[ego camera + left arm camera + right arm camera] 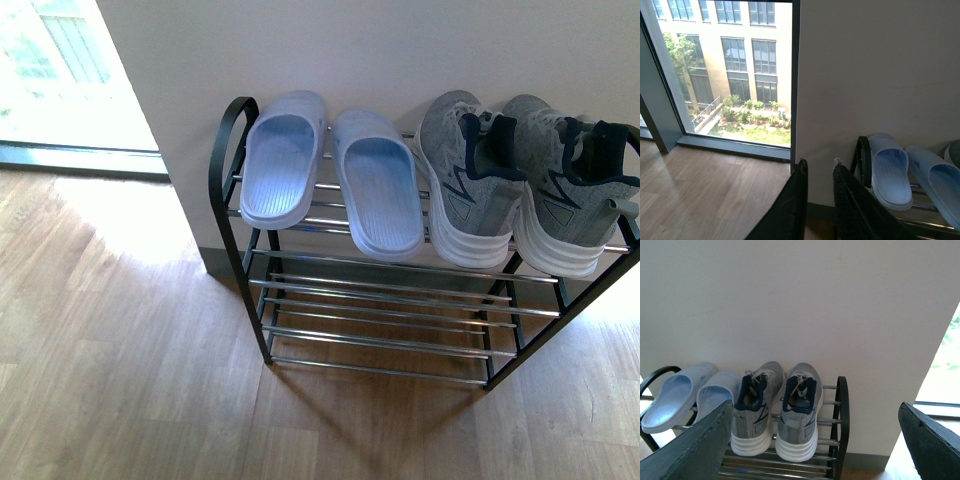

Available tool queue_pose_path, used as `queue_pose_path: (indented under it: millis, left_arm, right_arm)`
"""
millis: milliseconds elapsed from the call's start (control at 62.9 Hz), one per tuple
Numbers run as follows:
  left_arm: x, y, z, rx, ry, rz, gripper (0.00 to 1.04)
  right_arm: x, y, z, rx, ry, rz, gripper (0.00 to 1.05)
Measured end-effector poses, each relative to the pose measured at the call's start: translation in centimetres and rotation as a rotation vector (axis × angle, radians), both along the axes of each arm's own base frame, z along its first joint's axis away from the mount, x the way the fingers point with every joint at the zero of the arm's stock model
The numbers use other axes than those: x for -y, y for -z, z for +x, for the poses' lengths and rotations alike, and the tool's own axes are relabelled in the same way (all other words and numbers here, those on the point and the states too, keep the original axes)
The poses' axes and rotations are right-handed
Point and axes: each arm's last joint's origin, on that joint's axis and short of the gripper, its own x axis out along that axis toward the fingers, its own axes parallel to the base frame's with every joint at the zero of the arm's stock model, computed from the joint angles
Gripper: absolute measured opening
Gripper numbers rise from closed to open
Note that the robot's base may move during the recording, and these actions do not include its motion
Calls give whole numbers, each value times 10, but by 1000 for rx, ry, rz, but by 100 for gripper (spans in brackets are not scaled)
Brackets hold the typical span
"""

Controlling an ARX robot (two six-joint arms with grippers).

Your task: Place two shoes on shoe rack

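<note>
Two grey knit shoes with white soles stand side by side on the top tier of the shoe rack point(238, 190), heels toward me: one shoe point(468, 180) and the other shoe point(570, 190) at the rack's right end. The right wrist view shows the same pair, shoe point(754, 410) and shoe point(798, 410), on the chrome bars of the shoe rack point(841, 415). My right gripper point(820, 440) is open, back from the shoes, holding nothing. My left gripper point(819, 200) is shut and empty, off the rack's left end point(861, 160). Neither arm appears in the front view.
Two pale blue slippers point(285, 155) point(380, 180) lie on the top tier left of the shoes. The rack stands against a white wall point(400, 50). Lower chrome tiers point(380, 320) are bare. Wood floor point(120, 380) spreads in front; a window point(730, 70) is at the left.
</note>
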Motion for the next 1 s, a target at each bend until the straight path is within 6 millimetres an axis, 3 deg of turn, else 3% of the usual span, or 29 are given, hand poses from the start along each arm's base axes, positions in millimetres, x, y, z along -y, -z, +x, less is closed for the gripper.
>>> queue_pose_path:
  millis: [32, 509, 1002]
  left_arm:
    - [0, 1, -1, 0, 0, -2, 1]
    - [0, 19, -15, 0, 2, 4, 1]
    - [0, 20, -16, -2, 1, 4, 1]
  right_arm:
    - [0, 0, 0, 0, 0, 0, 96]
    - [0, 0, 0, 0, 0, 0, 96]
    - [0, 0, 0, 0, 0, 0, 96]
